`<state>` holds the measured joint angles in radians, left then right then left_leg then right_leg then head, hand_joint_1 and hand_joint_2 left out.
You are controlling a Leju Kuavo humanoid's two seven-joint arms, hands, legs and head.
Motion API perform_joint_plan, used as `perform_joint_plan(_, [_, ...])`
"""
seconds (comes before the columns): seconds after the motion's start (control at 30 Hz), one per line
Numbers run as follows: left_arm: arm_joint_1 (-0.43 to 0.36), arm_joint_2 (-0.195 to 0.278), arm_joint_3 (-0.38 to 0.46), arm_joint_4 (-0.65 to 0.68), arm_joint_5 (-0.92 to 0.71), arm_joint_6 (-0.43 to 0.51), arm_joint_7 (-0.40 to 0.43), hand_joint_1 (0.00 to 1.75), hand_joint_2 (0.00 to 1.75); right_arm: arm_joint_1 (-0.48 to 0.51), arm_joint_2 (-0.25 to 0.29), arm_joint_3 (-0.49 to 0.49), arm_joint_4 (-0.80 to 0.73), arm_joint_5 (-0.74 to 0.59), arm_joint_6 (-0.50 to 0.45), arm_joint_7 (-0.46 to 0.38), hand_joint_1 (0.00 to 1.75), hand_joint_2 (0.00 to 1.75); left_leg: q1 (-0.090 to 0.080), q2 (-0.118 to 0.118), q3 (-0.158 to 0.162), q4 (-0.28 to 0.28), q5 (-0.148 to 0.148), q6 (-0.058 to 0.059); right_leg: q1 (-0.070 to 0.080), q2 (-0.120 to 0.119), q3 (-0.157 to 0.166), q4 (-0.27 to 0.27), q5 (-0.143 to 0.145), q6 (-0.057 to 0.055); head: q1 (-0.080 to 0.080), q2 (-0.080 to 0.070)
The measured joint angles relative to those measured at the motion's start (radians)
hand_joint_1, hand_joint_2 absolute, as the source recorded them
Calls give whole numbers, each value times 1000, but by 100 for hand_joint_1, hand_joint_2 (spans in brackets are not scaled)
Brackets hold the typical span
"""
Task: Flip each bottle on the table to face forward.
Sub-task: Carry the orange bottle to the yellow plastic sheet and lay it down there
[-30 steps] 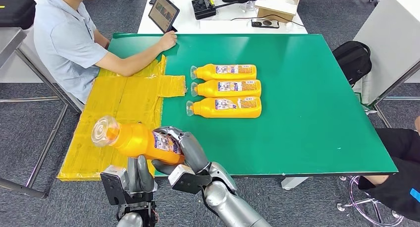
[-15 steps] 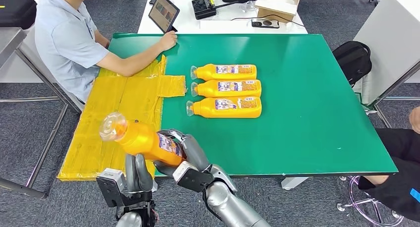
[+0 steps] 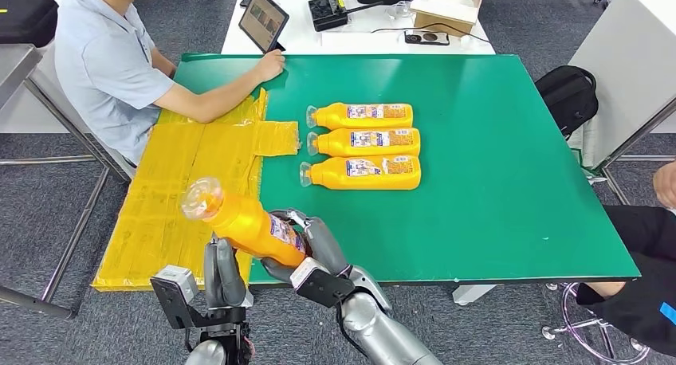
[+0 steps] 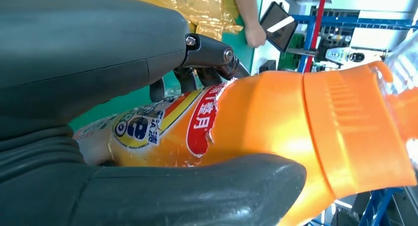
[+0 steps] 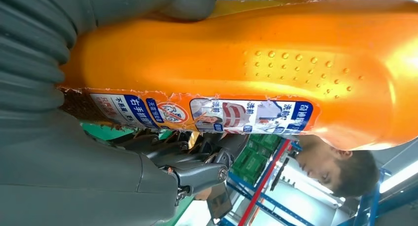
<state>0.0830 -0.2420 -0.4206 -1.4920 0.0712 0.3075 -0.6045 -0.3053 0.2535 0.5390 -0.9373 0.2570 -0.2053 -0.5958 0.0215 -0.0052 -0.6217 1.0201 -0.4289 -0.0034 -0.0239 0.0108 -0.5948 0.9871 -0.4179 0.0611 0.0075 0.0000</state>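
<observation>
An orange bottle (image 3: pixel 243 221) with a clear cap hangs over the table's near left corner, its cap end tilted up to the left. My right hand (image 3: pixel 319 253) grips its lower, labelled body from the right. My left hand (image 3: pixel 219 273) stands just under it, fingers upright. In the left wrist view the orange bottle (image 4: pixel 296 127) lies between my left hand's (image 4: pixel 98 53) cover and thumb. The right wrist view has the orange bottle (image 5: pixel 246 53) against my right hand (image 5: pixel 74 176). Three more orange bottles (image 3: pixel 363 143) lie side by side mid-table, caps to the left, labels up.
The green table (image 3: pixel 494 190) has a crumpled yellow sheet (image 3: pixel 199 166) over its left part. A person sits at the far left with a hand (image 3: pixel 271 64) on the table by a tablet (image 3: pixel 263 18). Another person's knee is at the right edge.
The held bottle has moved to the right and its cap end has tipped higher. My right hand shifted right with it; my left hand stayed close below.
</observation>
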Motion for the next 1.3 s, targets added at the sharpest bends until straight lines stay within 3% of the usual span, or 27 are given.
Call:
perform_joint_plan(0.03, [0,0,-1,0,2,-4,1,13,0,0,-2,-2,0,1,-1,0,100,175,0,0,0,0,0,0,0,0,0,0,0,0,0,0])
perform_joint_plan(0.07, [0,0,-1,0,4,-8,2,11,0,1,-4,-5,0,1,-3,0,100,175,0,0,0,0,0,0,0,0,0,0,0,0,0,0])
perform_joint_plan(0.3, [0,14,-29,4,33,-69,33,11,0,3,-19,-20,-1,20,-11,-3,102,175,0,0,0,0,0,0,0,0,0,0,0,0,0,0])
perform_joint_plan(0.4, [0,19,-40,8,35,-77,32,3,0,4,-20,-22,-2,21,-8,-4,107,175,0,0,0,0,0,0,0,0,0,0,0,0,0,0])
perform_joint_plan(0.6, [-2,21,-52,8,-52,-23,-11,0,0,4,-17,-27,-3,10,2,-4,133,175,0,0,0,0,0,0,0,0,0,0,0,0,0,0])
perform_joint_plan(0.87, [-13,21,-66,7,-138,-11,-31,0,0,3,-4,-44,-5,-14,4,-14,122,175,0,0,0,0,0,0,0,0,0,0,0,0,0,0])
perform_joint_plan(1.13, [-27,20,-70,21,-77,-37,15,0,0,9,-3,-55,-5,-13,1,-13,110,175,0,0,0,0,0,0,0,0,0,0,0,0,0,0])
perform_joint_plan(1.27, [-30,20,-69,27,-18,-62,46,0,175,13,-3,-60,-5,-11,-3,-12,105,175,0,0,0,0,0,0,0,0,0,0,0,0,0,0])
perform_joint_plan(1.3, [-29,20,-70,28,-5,-64,54,0,175,14,-3,-60,-5,-11,-4,-12,104,175,0,0,0,0,0,0,0,0,0,0,0,0,0,0])
